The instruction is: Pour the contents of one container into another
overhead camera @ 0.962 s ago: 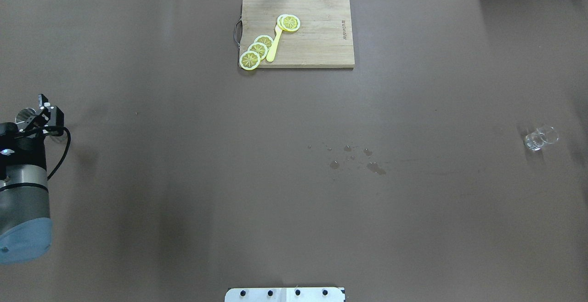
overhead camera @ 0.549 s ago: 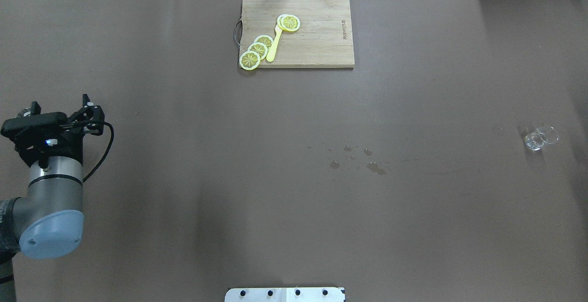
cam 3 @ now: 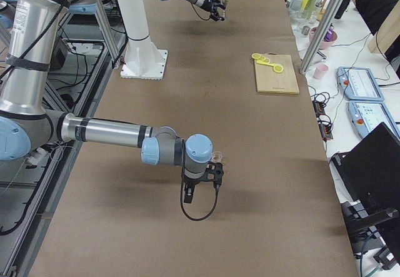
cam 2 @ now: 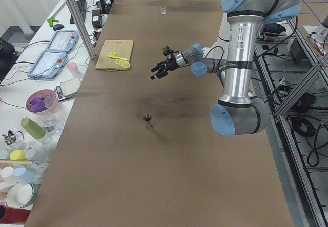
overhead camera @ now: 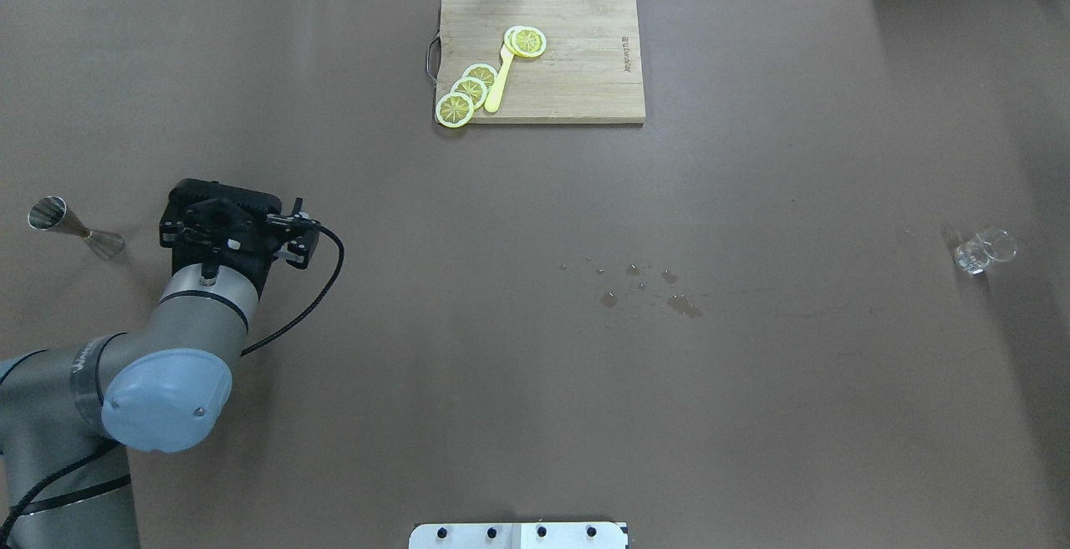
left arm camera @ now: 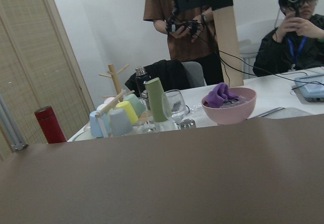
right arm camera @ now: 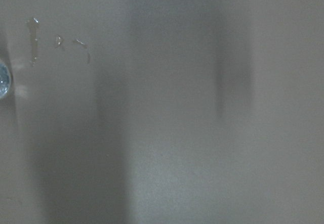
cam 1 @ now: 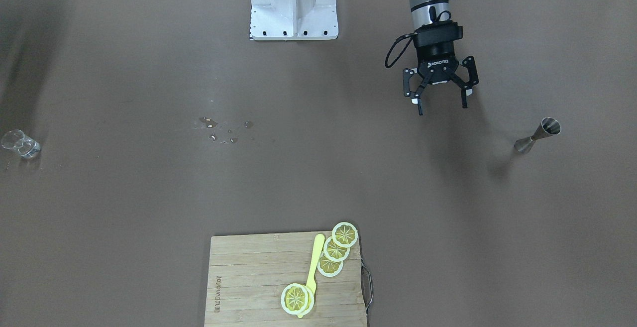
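Observation:
The steel jigger [cam 1: 537, 135] stands upright by itself near the left end of the table, also visible in the overhead view [overhead camera: 71, 227] and the left side view [cam 2: 147, 120]. My left gripper [cam 1: 440, 103] hangs open and empty above the table, a short way toward the centre from the jigger and clear of it. The clear glass [overhead camera: 982, 250] stands at the far right end [cam 1: 20, 144]. My right gripper [cam 3: 203, 186] shows only in the two side views, close to the glass [cam 3: 217, 157]; I cannot tell if it is open or shut.
A wooden cutting board [overhead camera: 585, 73] with lemon slices [overhead camera: 468, 89] and a yellow utensil lies at the far middle. Water drops [overhead camera: 644, 290] spot the table's centre. The white base plate [cam 1: 293, 8] sits at the near edge. Cups and bowls crowd the side table [cam 2: 31, 135].
My left arm has swung right, away from the jigger at the table's left edge. The jigger, partly covered by the gripper before, now stands in plain view. The glass has not moved.

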